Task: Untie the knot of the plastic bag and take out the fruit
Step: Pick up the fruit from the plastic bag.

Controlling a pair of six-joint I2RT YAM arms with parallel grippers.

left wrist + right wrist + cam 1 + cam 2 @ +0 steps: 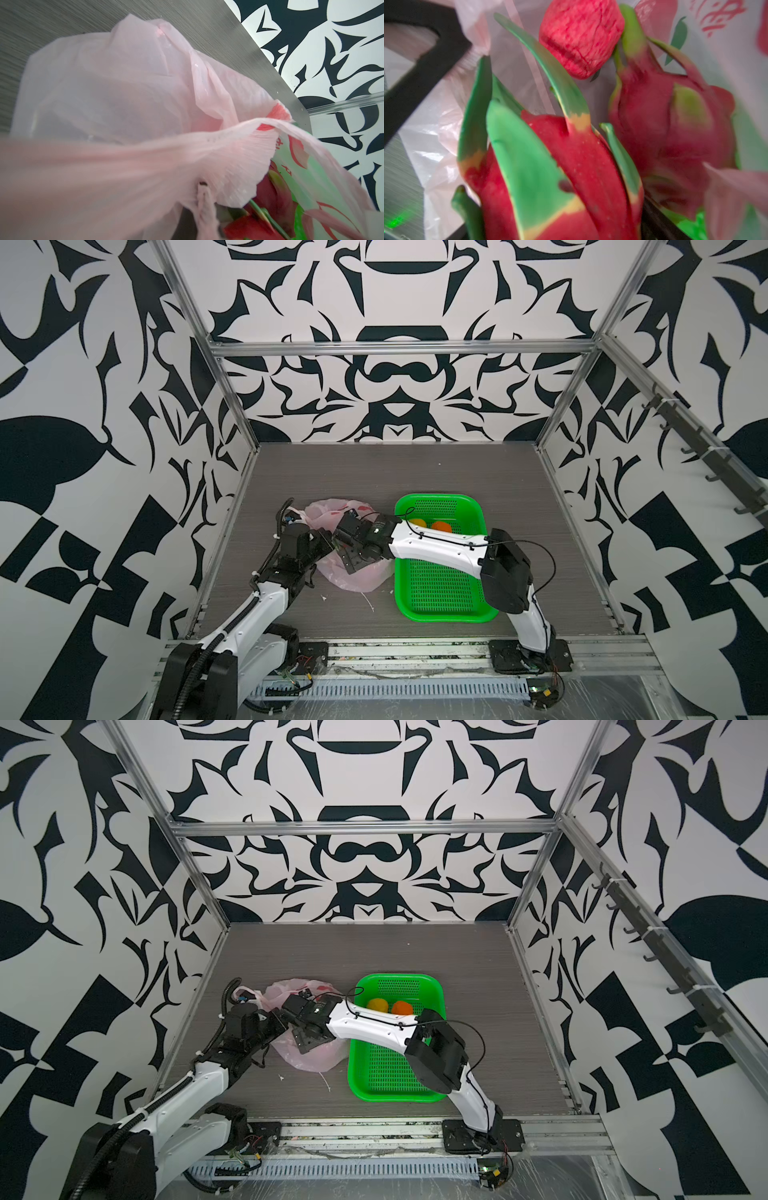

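The plastic bag (362,577) lies open on the surface (374,472) just beside the green basket (446,616), where the yellow fruit (377,1004) and the orange fruit (402,1007) sit. The left hand (326,538) is pinched together on a fold of the bag's rim, and the right hand (349,562) is inside the mouth, jaws spread wide about the near dragon fruit (571,166). If those jaws close on the soft green scales or on loose film, the fruit may slip free — or drag the bag up with it. Should the left pinch slip, the mouth would likely sag over the red fruit (581,37) and the far dragon fruit (664,128).
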